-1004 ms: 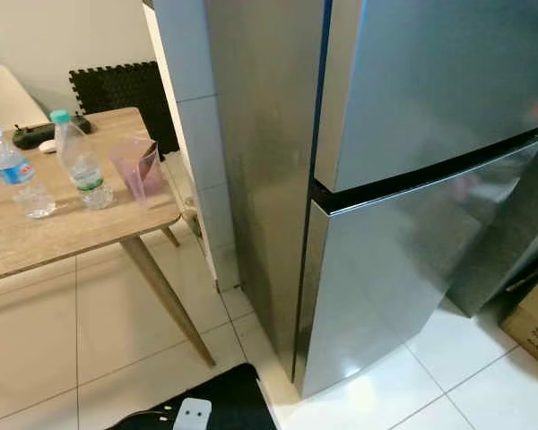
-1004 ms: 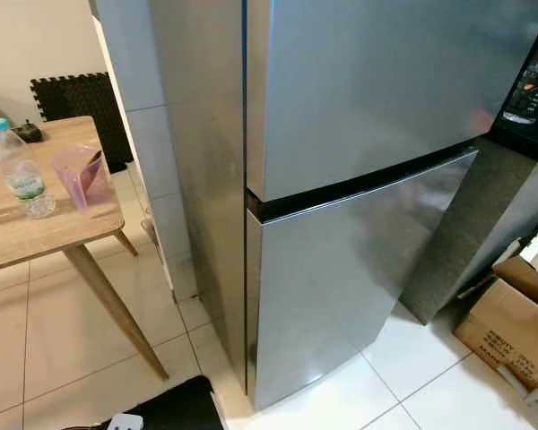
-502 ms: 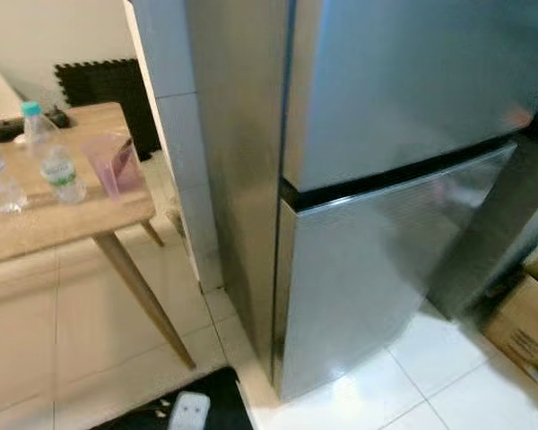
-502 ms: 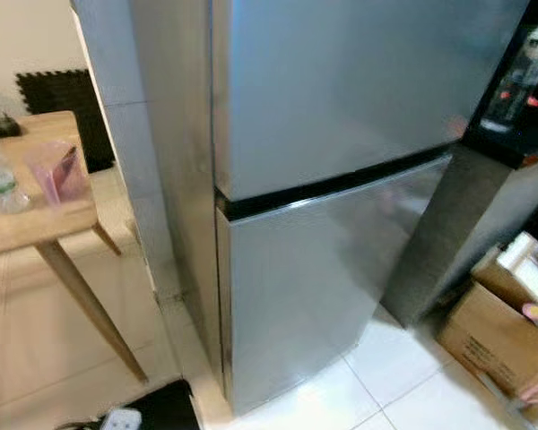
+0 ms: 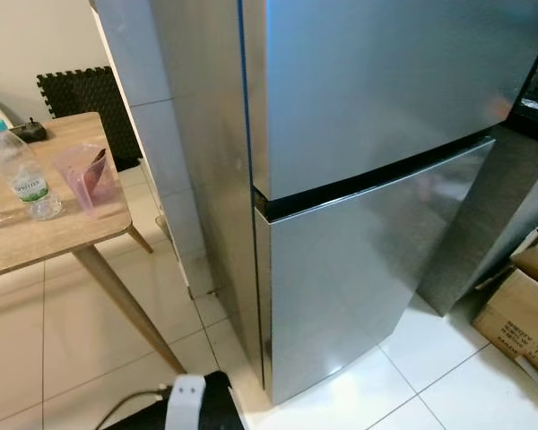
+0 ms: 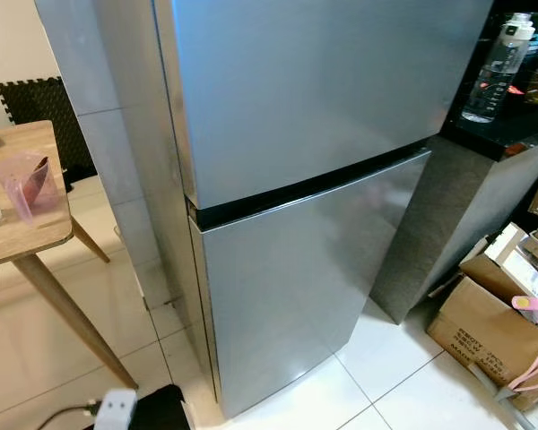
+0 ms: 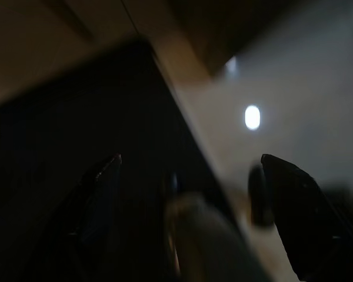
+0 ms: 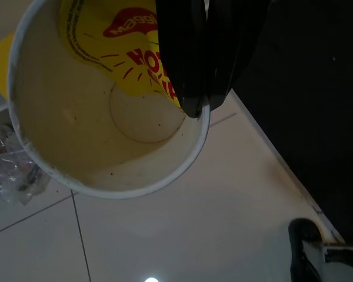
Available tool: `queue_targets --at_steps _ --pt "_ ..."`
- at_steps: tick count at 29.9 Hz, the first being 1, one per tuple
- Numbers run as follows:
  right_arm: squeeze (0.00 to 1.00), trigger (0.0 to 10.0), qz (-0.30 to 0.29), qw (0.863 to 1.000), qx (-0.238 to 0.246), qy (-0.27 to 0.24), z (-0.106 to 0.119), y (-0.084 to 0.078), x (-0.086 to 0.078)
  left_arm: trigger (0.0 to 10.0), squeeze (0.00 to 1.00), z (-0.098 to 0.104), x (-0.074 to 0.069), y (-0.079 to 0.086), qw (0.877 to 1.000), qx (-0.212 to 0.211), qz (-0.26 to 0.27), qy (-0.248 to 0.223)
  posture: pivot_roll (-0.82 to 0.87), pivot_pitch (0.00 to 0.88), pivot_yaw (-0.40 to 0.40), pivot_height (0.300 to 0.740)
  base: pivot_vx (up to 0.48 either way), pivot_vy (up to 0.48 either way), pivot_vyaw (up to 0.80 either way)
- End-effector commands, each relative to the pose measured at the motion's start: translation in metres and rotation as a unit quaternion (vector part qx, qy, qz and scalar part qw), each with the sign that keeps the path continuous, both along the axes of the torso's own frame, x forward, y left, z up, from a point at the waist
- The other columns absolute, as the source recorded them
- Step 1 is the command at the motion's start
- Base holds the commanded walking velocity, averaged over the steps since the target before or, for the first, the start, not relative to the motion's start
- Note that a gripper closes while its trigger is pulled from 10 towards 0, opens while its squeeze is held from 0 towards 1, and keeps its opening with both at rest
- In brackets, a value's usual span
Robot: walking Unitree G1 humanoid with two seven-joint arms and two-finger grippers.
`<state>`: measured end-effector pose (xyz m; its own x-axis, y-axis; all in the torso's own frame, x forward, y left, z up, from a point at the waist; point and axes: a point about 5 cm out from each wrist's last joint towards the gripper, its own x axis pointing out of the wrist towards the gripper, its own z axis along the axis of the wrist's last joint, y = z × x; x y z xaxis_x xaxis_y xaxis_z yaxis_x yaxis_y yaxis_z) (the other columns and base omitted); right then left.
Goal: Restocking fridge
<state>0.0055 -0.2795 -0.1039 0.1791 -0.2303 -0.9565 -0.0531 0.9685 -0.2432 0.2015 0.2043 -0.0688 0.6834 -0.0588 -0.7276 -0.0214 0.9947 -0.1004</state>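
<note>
Fingers of our right gripper are clamped on the rim of a noodle cup, held above the tiled floor. Our left gripper has its fingers apart in shadow. Ahead, we see the steel fridge with both doors closed. Left of it, a water bottle and a pink cup stand on the wooden surface.
</note>
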Motion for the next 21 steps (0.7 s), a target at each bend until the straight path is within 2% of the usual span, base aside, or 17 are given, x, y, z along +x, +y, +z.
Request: queue_targets --at_steps 1,2,3,4,5,6,8,9,10,11,12,13,15,16,18,19,21 --pt "0.00 10.0 0.000 1.000 0.000 0.000 0.000 0.001 -0.001 10.0 0.00 0.005 0.006 0.005 1.000 -0.013 0.010 -0.020 -0.08 0.000 -0.021 0.740 0.000 0.000 0.00" --pt "0.00 10.0 -0.001 1.000 0.000 -0.001 0.000 0.001 -0.001 10.0 0.16 0.013 0.017 0.007 0.999 -0.024 0.012 -0.044 -0.08 0.000 -0.021 0.740 0.000 0.000 0.00" --pt "0.00 10.0 -0.001 1.000 0.000 -0.001 0.000 0.001 -0.001 10.0 0.86 0.021 0.028 0.010 0.997 -0.033 0.015 -0.066 -0.08 0.000 -0.023 0.740 0.000 0.000 0.00" --pt "0.00 10.0 -0.001 1.000 0.000 -0.001 0.000 0.001 -0.001 10.0 0.86 0.021 0.028 0.010 0.997 -0.033 0.015 -0.066 -0.08 0.000 -0.023 0.740 0.000 0.000 0.00" --pt "0.00 10.0 -0.001 1.000 0.000 -0.001 0.000 0.001 -0.001 10.0 1.00 0.028 0.037 0.012 0.995 -0.044 0.019 -0.088 -0.08 0.000 -0.023 0.740 0.000 0.000 0.00" --pt "0.00 10.0 -0.001 1.000 0.000 -0.001 0.000 0.001 -0.001 10.0 1.00 0.040 0.049 0.015 0.990 -0.068 0.023 -0.121 -0.08 0.000 -0.022 0.740 0.000 0.000 0.00" --pt "0.00 10.0 -0.002 1.000 0.000 -0.001 0.000 0.001 -0.001 10.0 1.00 0.047 0.056 0.017 0.986 -0.084 0.024 -0.143 -0.09 0.000 -0.021 0.740 0.000 0.000 0.00" --pt "0.00 10.0 -0.003 1.000 0.000 -0.002 0.000 0.001 -0.001 10.0 1.00 0.058 0.067 0.017 0.979 -0.105 0.008 -0.175 -0.09 0.000 -0.022 0.740 0.000 0.000 0.00" --pt "0.00 10.0 -0.004 1.000 0.001 -0.002 0.000 0.001 -0.001 10.0 1.00 0.072 0.079 0.014 0.968 -0.133 -0.024 -0.212 -0.09 0.000 -0.022 0.740 0.000 0.000 0.00" --pt "0.00 10.0 -0.005 1.000 0.001 -0.002 0.000 0.001 -0.001 10.0 1.00 0.091 0.093 0.007 0.947 -0.173 -0.083 -0.259 -0.08 0.000 -0.021 0.740 0.000 0.000 0.00" --pt "0.00 10.0 -0.006 1.000 0.001 -0.002 0.000 0.001 -0.001 10.0 1.00 0.097 0.097 0.004 0.939 -0.186 -0.105 -0.270 -0.09 0.000 -0.021 0.740 0.000 0.000 0.00" --pt "0.00 10.0 -0.006 1.000 0.001 -0.002 0.000 0.001 -0.001 10.0 1.00 0.097 0.097 0.004 0.939 -0.186 -0.105 -0.270 -0.09 0.000 -0.021 0.740 0.000 0.000 0.00" --pt "0.00 10.0 -0.006 1.000 0.001 -0.001 0.000 0.001 -0.001 10.0 1.00 0.116 0.108 -0.005 0.913 -0.214 -0.173 -0.300 -0.09 0.000 -0.021 0.740 0.000 0.000 0.00" --pt "0.00 10.0 -0.006 1.000 0.001 -0.001 0.000 0.001 -0.001 10.0 1.00 0.116 0.108 -0.005 0.913 -0.214 -0.173 -0.300 -0.09 0.000 -0.021 0.740 0.000 0.000 0.00" --pt "0.00 10.0 -0.008 1.000 0.001 -0.001 0.000 0.001 -0.001 10.0 1.00 0.137 0.119 -0.015 0.881 -0.236 -0.242 -0.332 -0.08 0.000 -0.020 0.740 0.000 0.000 0.00" --pt "0.00 10.0 -0.008 1.000 0.001 -0.001 0.000 0.001 -0.001 10.0 1.00 0.137 0.119 -0.015 0.881 -0.236 -0.242 -0.332 -0.08 0.000 -0.020 0.740 0.000 0.000 0.00" --pt "0.00 10.0 -0.009 1.000 0.001 -0.001 0.000 0.001 -0.002 10.0 1.00 0.166 0.130 -0.025 0.837 -0.256 -0.301 -0.378 -0.08 0.000 -0.020 0.740 0.000 0.000 0.00"
